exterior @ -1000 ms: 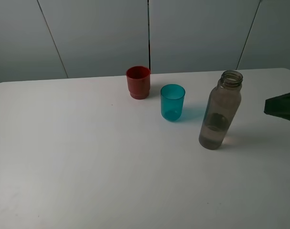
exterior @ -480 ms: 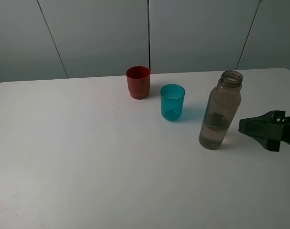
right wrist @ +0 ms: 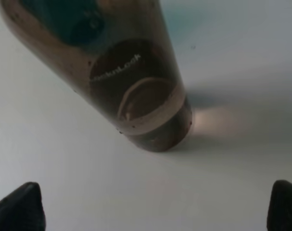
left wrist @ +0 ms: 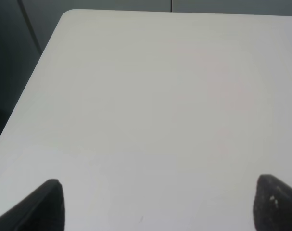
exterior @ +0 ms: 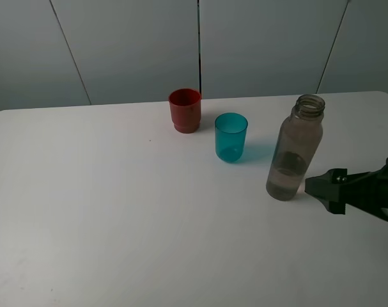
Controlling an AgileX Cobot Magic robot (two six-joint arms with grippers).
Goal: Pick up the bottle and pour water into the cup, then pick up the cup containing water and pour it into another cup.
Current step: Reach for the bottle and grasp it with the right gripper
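Observation:
The smoky grey-brown bottle (exterior: 294, 148) stands upright and capless on the white table (exterior: 117, 211), with some water in its lower part. My right gripper (exterior: 321, 187) is open, just right of the bottle's base, not touching it. In the right wrist view the bottle (right wrist: 136, 82) stands ahead of the wide-apart fingertips (right wrist: 20, 207). The teal cup (exterior: 231, 136) stands left of the bottle. The red cup (exterior: 185, 110) stands behind and left of the teal one. My left gripper (left wrist: 158, 204) is open over bare table, far from these things.
The table's far left corner (left wrist: 69, 14) and left edge show in the left wrist view, with a dark drop beyond. Grey wall panels (exterior: 136, 45) rise behind the table.
My right gripper has moved in from the right edge, leftward and nearer, up to the bottle's base. The bottle and both cups have stayed put.

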